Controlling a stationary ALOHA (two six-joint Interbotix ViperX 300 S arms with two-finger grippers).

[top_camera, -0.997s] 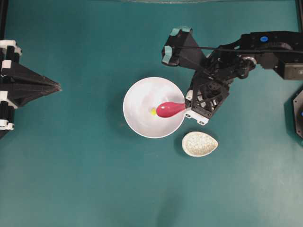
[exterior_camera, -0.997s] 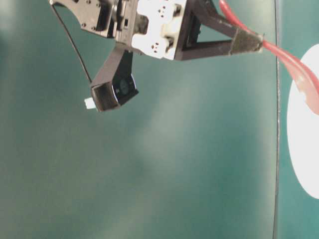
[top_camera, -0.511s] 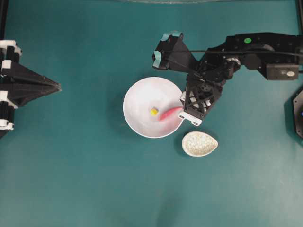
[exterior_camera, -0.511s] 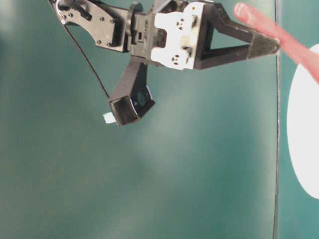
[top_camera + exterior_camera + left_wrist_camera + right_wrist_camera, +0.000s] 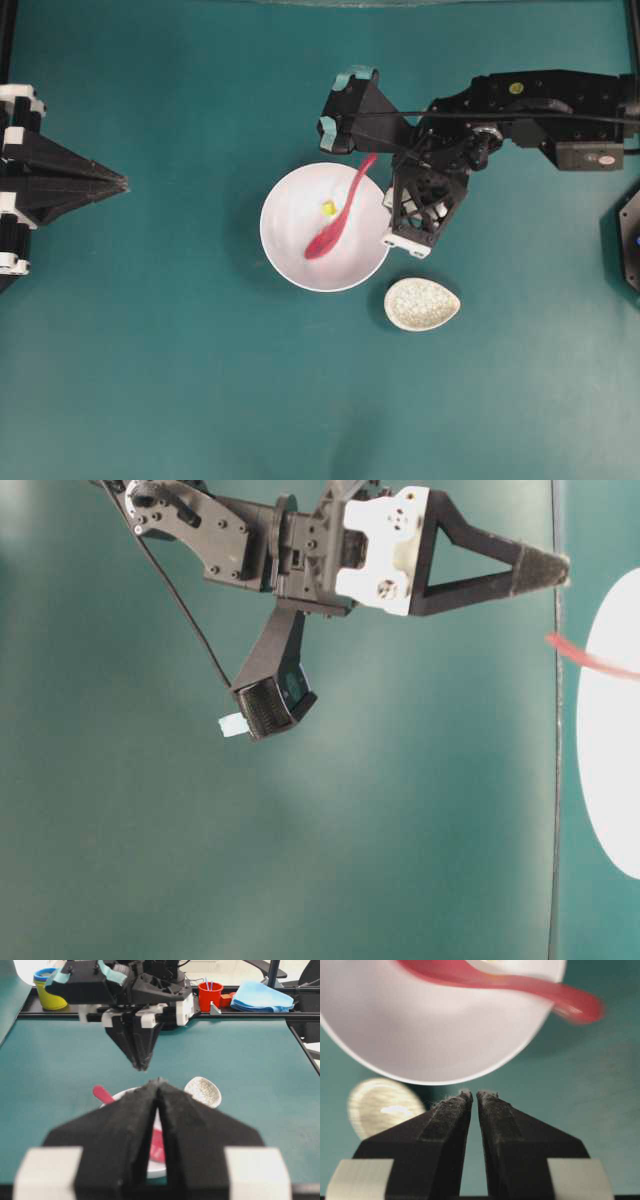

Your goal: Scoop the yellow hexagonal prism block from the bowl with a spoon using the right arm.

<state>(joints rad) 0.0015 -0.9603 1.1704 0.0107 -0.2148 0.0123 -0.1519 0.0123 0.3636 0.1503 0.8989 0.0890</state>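
The pinkish-red spoon (image 5: 340, 212) lies loose in the white bowl (image 5: 290, 225), its scoop low at the front left and its handle leaning over the back right rim. The yellow block (image 5: 328, 208) rests on the bowl floor, just left of the handle and outside the scoop. My right gripper (image 5: 393, 222) hangs above the bowl's right rim, apart from the spoon. In the right wrist view its fingertips (image 5: 474, 1094) almost meet with nothing between them, short of the bowl (image 5: 420, 1035) and spoon (image 5: 520, 985). My left gripper (image 5: 125, 183) is shut at the far left.
A speckled egg-shaped spoon rest (image 5: 422, 304) sits just right of the bowl's front. The right arm's camera bracket (image 5: 350, 100) overhangs the table behind the bowl. Cups and a blue cloth (image 5: 262, 997) stand past the far edge in the left wrist view.
The spoon has left my right gripper and swung round, so it now lies free in the bowl with its handle to the back. The block has shifted slightly toward the back.
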